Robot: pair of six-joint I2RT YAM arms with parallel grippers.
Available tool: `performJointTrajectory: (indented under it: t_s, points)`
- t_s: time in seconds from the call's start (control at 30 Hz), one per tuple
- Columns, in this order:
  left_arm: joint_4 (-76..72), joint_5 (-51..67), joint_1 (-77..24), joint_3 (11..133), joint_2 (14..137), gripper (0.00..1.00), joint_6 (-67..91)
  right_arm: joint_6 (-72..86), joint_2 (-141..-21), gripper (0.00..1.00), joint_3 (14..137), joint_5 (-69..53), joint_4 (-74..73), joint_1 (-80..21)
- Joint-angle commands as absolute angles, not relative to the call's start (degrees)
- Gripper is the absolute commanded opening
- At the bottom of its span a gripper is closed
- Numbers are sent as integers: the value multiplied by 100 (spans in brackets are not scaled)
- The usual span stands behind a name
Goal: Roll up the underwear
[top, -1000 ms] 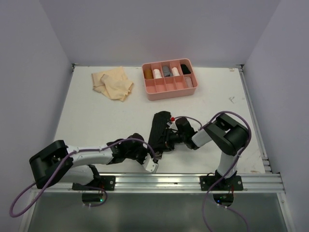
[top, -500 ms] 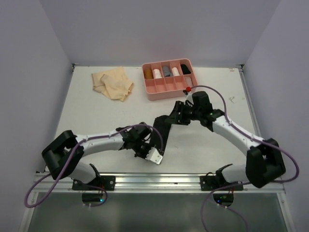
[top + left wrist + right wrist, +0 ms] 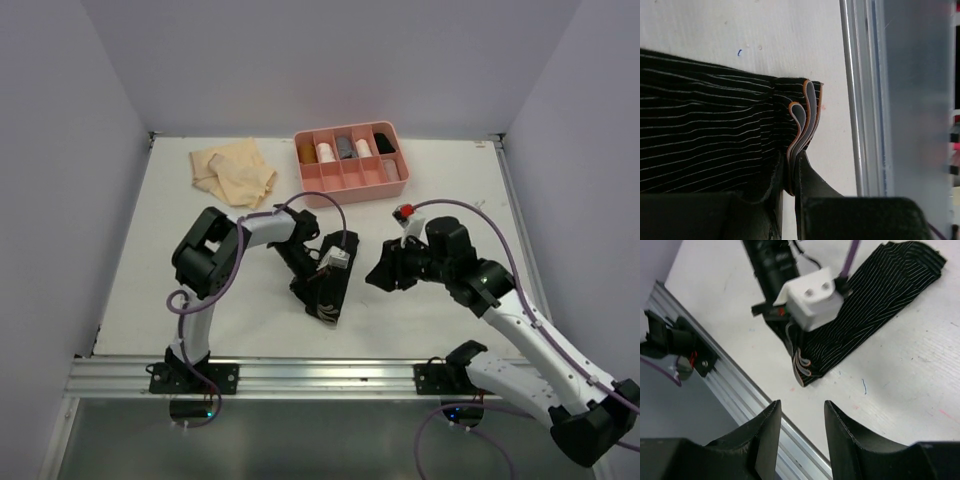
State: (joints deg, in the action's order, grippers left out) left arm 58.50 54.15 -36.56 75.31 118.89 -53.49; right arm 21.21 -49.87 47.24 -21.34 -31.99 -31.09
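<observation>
Near the rail, the left gripper (image 3: 792,160) is pinched on the black underwear (image 3: 325,308), and the right gripper (image 3: 801,407) hangs beside it with its jaws spread.

The left wrist view shows most closely what is clamped: the folded grey waistband with orange edging, at the end nearest the metal rail (image 3: 860,100). The right wrist view adds the cloth's thin pale stripes and a small blue pen mark (image 3: 863,386), too small to read. From above, the tan underwear (image 3: 235,172) lies crumpled far left, and the pink tray (image 3: 350,187) holds rolled pieces.
</observation>
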Motion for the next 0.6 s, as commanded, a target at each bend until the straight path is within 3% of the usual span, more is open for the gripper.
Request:
performJointTrajectory:
  t_s: [0.0,0.23,0.57]
  points:
    - [6073,5028,-3481,7830,12541,0,-5098,1372,-5158,44,5080,-1724,-3788,-3672]
    - [5977,4931,-3357,7999,13078,0,-4422,362,-6248,53,5440,-880,-3324,-5148]
    - [5687,4729,-3331,7928,13271,0,-3859,-641,-8076,62,5590,-325,-2190,-6363]
